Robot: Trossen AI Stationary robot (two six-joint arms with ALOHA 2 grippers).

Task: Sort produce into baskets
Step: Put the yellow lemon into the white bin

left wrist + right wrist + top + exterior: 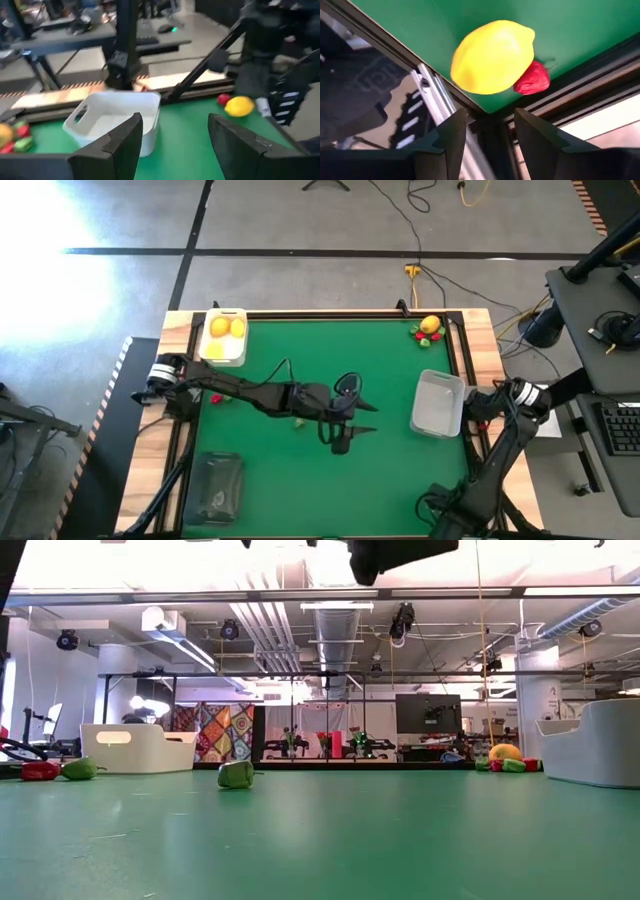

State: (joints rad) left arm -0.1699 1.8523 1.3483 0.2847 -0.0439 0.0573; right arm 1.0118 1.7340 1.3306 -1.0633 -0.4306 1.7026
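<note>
**Both tools released above green surface; produce partly sorted**

Left tool [345,432] is seen held over mid-surface [390,480], fingers [120,145] spread, nothing gripped. It is aimed at the pale basket [420,416] near the right edge.

Right tool [490,114] is found low at the right edge, jaws parted and empty. A lemon [492,56] and a red piece [532,79], touching each other, lie just beyond it.

Three yellow fruits [228,327] are noted inside the white basket [226,360] at the far left corner. The dark basket [215,500] sits at the near left.

A loose green piece [298,422] lies beside the left arm. A mixed pile [427,328] of lemon, red and green is noted in the far right corner.
</note>
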